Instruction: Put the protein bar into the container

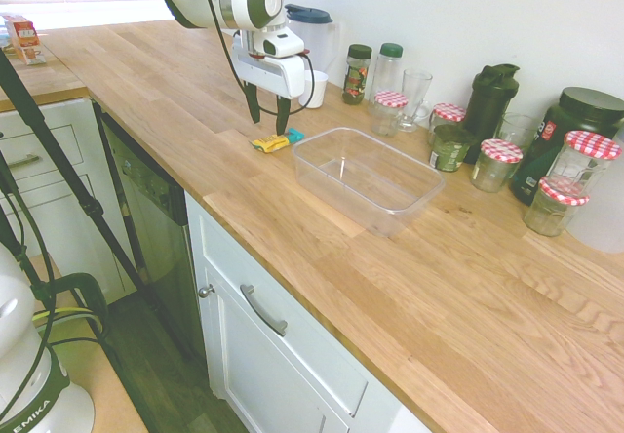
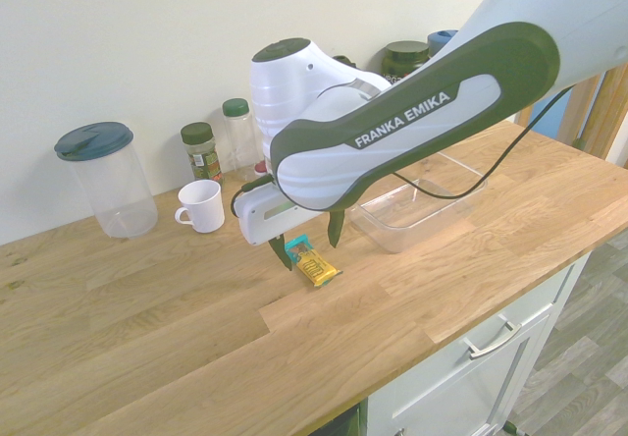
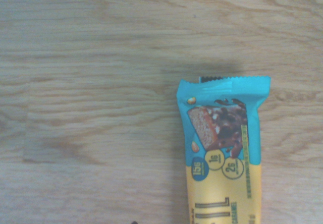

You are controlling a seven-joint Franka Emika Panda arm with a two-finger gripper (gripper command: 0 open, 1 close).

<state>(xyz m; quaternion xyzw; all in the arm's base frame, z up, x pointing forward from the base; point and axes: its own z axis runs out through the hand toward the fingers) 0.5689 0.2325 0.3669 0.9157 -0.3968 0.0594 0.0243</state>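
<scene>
A protein bar lies flat on a wooden counter, its teal end pointing toward the clear container. The gripper hangs above it, fingers spread.

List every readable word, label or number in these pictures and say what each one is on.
"FRANKA EMIKA": on the robot arm.
"EMIKA": on the arm base, first exterior view.
Protein bar wrapper: circled figures "15G", "1G" and "2G", and small lettering "CARAMEL"; the large lettering is cut off.
Spice jar and dark canister labels: too small to read.
</scene>
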